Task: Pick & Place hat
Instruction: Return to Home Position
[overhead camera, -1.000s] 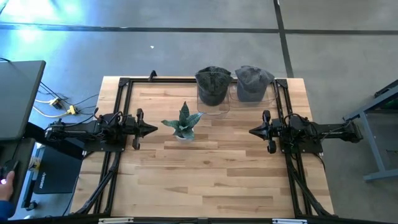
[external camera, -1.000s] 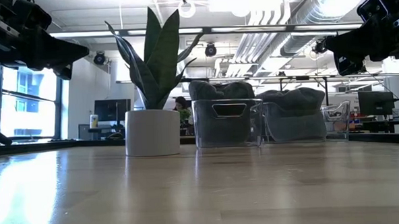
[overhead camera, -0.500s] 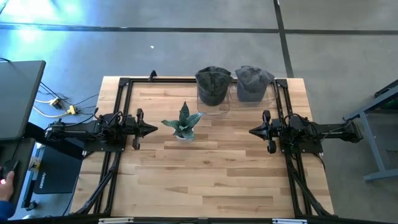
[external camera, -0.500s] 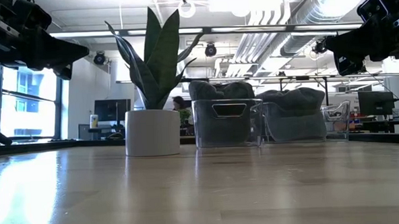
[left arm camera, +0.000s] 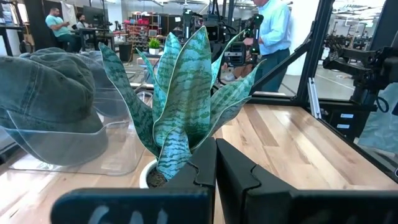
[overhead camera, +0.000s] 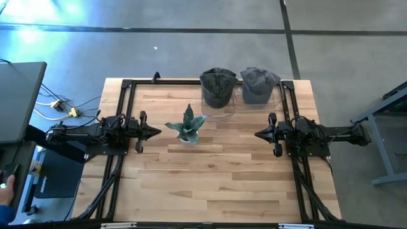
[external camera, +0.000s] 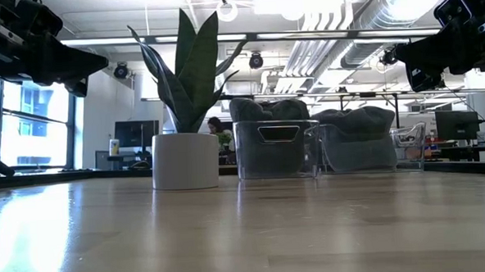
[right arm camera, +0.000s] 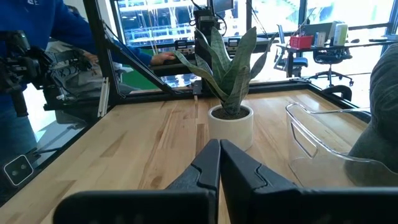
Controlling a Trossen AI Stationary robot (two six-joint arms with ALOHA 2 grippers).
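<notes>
My left gripper [overhead camera: 156, 132] at centre left and my right gripper [overhead camera: 259, 134] at centre right are both pressed together, empty, tips facing. The dark green fabric cap [overhead camera: 217, 84] sits in the left clear plastic bin [overhead camera: 219, 112] and the gray fabric cap [overhead camera: 258, 81] in the right clear plastic bin [overhead camera: 277, 97], upper centre. They are nearer my right gripper. I judge nothing remains to pick.

slight shift of the distant person [external camera: 218, 130] beyond the plant [external camera: 188, 81]
</notes>
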